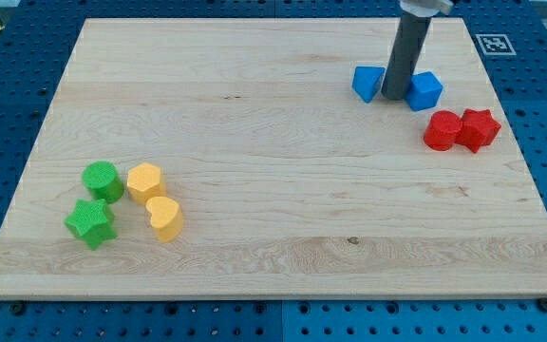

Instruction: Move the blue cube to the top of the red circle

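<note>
My tip is resting on the board between the blue wedge and blue cube, just beside both; no jaws, just a bare rod. The cube is sitting just above the red circle, which is touching a red star. Green and yellow blocks are lying close together, lower left.

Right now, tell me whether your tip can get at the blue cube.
Probably yes: my tip sits right beside the blue cube, on its left in the view, with nothing between them.

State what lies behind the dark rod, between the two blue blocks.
Only bare wooden board shows around my tip; the blue triangular block and blue cube flank it. Directly behind is covered.
</note>
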Robot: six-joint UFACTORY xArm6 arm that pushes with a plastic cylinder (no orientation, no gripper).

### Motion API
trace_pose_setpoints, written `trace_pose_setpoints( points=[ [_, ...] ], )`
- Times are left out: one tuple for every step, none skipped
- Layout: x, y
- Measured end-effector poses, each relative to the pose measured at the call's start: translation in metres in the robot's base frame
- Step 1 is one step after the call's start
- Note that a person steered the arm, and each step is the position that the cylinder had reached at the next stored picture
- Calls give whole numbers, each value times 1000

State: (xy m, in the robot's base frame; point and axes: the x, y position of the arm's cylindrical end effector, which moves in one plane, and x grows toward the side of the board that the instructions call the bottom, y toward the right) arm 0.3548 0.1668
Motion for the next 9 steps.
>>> trace_pose_setpoints(
  points=[
    [-13,6],
    [-42,6],
    [-38,26],
    [-15,28],
    [-19,6],
    [-4,7],
    [0,18],
    [1,30],
    [1,22]
  ],
)
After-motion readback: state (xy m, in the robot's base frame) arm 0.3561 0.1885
